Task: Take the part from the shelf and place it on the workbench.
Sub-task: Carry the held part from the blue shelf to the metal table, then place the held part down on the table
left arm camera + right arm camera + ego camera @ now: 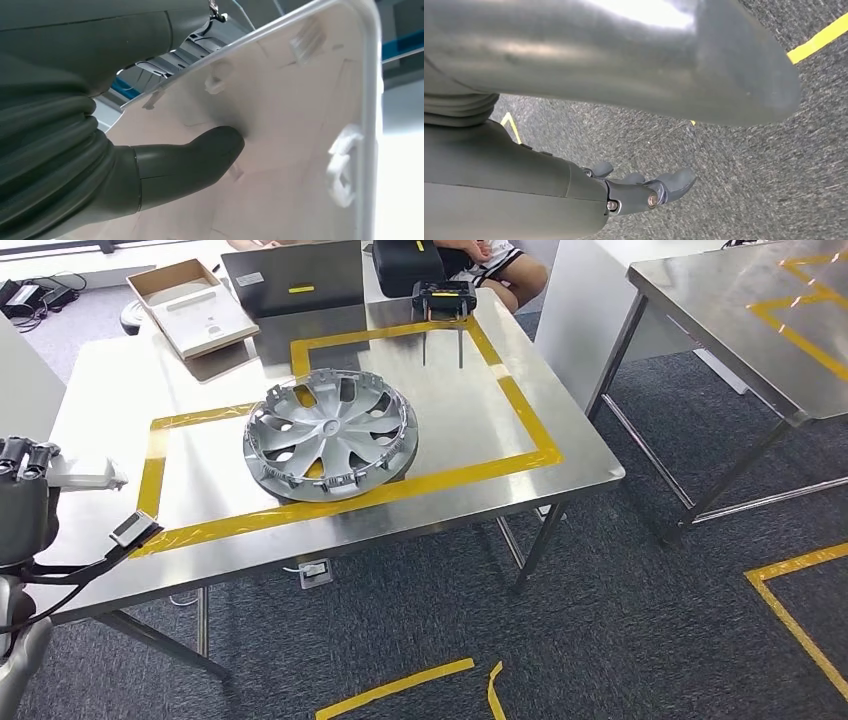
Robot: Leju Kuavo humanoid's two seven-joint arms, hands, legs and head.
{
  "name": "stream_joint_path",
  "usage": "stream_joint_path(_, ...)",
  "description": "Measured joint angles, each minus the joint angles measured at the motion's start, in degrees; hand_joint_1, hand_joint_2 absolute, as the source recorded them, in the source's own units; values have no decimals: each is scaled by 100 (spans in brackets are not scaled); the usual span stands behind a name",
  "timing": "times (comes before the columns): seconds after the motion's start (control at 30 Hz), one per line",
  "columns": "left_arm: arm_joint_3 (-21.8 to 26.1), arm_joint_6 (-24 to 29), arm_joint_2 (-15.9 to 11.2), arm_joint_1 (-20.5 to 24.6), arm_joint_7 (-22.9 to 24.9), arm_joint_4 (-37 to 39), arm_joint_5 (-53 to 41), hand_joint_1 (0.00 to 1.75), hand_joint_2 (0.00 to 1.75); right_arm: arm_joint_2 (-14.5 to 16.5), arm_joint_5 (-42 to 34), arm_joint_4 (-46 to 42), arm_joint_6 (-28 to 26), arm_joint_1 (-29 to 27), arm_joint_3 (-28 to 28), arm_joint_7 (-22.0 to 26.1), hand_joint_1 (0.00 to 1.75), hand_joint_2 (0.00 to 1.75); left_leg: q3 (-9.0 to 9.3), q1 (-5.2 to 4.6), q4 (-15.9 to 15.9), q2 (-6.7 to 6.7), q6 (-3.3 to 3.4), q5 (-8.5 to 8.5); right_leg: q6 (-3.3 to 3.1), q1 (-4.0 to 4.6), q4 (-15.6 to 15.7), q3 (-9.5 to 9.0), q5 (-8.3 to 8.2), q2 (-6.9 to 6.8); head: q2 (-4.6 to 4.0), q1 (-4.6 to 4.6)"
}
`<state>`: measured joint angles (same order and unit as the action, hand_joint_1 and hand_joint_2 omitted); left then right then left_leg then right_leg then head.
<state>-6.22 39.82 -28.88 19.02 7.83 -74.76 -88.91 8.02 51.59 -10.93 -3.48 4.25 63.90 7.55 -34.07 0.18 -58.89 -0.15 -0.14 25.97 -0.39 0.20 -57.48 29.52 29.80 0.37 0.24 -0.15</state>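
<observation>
My left hand [24, 502] is at the near left corner of the steel workbench [560, 455], and it holds a white plastic part [86, 476] that sticks out over the table's edge. In the left wrist view the grey thumb [192, 159] presses against the part's pale inner face [290, 130], which carries small moulded clips. My right hand [641, 192] hangs over grey carpet, fingers loosely extended with nothing in them.
A silver wheel cover [330, 435] lies inside a yellow tape rectangle [520, 410] on the workbench. At the back stand an open cardboard box [190, 305], a dark case [295, 280] and a black-yellow device [444, 298]. A person [500, 265] sits beyond. A second steel table [740, 310] stands to the right.
</observation>
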Motion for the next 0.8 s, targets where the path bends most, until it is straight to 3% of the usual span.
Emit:
stream_joint_path(0.07, -230, 0, -181, 0, 21, 124, 0, 175, 175, 1, -45, 0, -35, 0, -36, -17, 0, 0, 3, -1, 6, 2, -6, 0, -3, 0, 0, -2, 1, 2, 0, 1)
stream_joint_path(0.13, -243, 0, -248, -37, -285, 215, 2, 175, 175, 2, -65, 0, -56, -13, -57, -17, 0, 0, 5, -1, 9, 5, -11, 0, -4, 0, -1, -2, 0, 5, 0, 1)
stream_joint_path(0.43, 201, 4, -123, -55, -1528, 610, 4, 175, 175, 10, 66, 1, -153, -25, -60, -36, 0, 0, 11, -1, 12, 1, -12, 0, -10, -3, 1, 2, 5, 2, 0, 0)
stream_joint_path(0.57, 98, 4, 17, 271, -1402, 906, 4, 175, 175, 9, 62, 0, -220, -26, -56, -42, 0, 0, 15, -1, 12, 1, -12, -1, -10, -3, 2, 0, 5, 1, 0, 1)
stream_joint_path(0.8, -688, 7, 402, 1022, -999, 1552, 0, 175, 175, -1, 36, 0, -408, -37, -17, -209, 0, 0, 20, -4, 11, -4, -12, -2, -9, -7, 2, -9, 2, -4, 0, 2)
